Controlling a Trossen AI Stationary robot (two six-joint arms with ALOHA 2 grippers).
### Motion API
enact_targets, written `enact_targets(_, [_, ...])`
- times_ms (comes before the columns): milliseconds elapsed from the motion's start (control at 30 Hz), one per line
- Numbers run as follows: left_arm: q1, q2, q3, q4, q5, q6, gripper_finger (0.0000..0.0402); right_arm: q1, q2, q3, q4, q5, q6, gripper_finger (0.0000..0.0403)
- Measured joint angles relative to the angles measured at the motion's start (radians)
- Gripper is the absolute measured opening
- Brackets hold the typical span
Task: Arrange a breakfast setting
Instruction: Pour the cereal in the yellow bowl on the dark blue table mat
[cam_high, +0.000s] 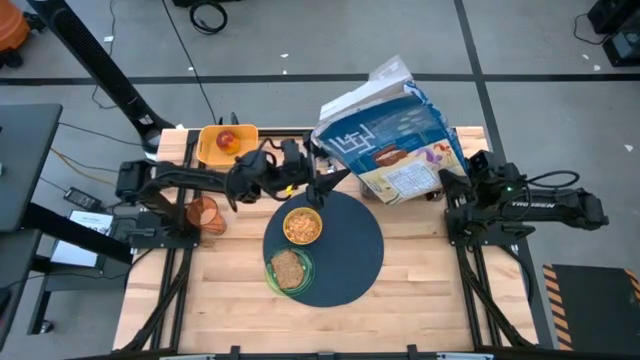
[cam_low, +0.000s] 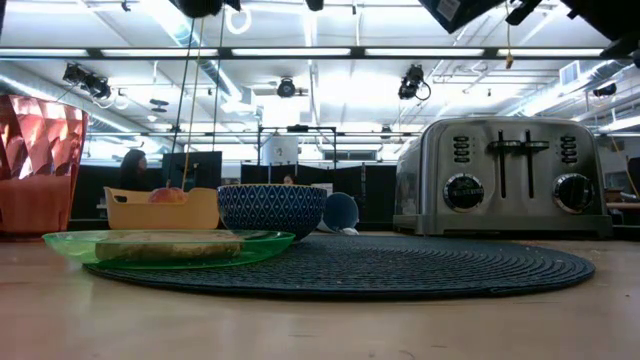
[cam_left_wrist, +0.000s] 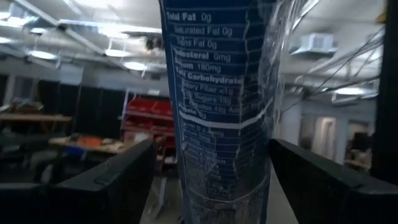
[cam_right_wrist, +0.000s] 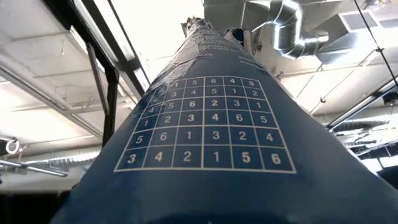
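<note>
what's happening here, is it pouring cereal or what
Two robot arms are laying out a breakfast. The right gripper holds a blue cereal box at the back of the table, while the left gripper sits at the box's other side with its fingers open around it. On the round dark mat the bowl already has cereal in it, and a green plate with toast rests at the mat's edge. An apple lies in the yellow tray, beside an orange tumbler.
</note>
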Motion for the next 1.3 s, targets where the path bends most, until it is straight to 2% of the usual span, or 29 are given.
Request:
enact_targets(233, [0.008,0.034,0.000,0.115,0.072,-0.004,0.0314,-0.013,0.030,-0.001,-0.006,0.004,-0.044,0.0271])
enact_targets(567, [0.005,0.033,0.000,0.145,0.075,-0.034,0.0290,-0.027,0.093,0.018,0.035,0.001,-0.048,0.0271])
enact_targets(700, [0.015,0.033,0.000,0.172,0.070,-0.049,0.0245,-0.027,0.134,0.046,0.044,0.000,-0.070,0.0271])
enact_targets(967, [0.017,0.032,0.000,0.185,0.076,-0.046,0.0094,-0.026,0.167,0.065,0.056,0.000,-0.083,0.0282])
enact_targets(1300, [0.019,0.028,0.000,0.184,0.073,-0.045,0.0089,-0.027,0.163,0.066,0.021,0.004,-0.095,0.0299])
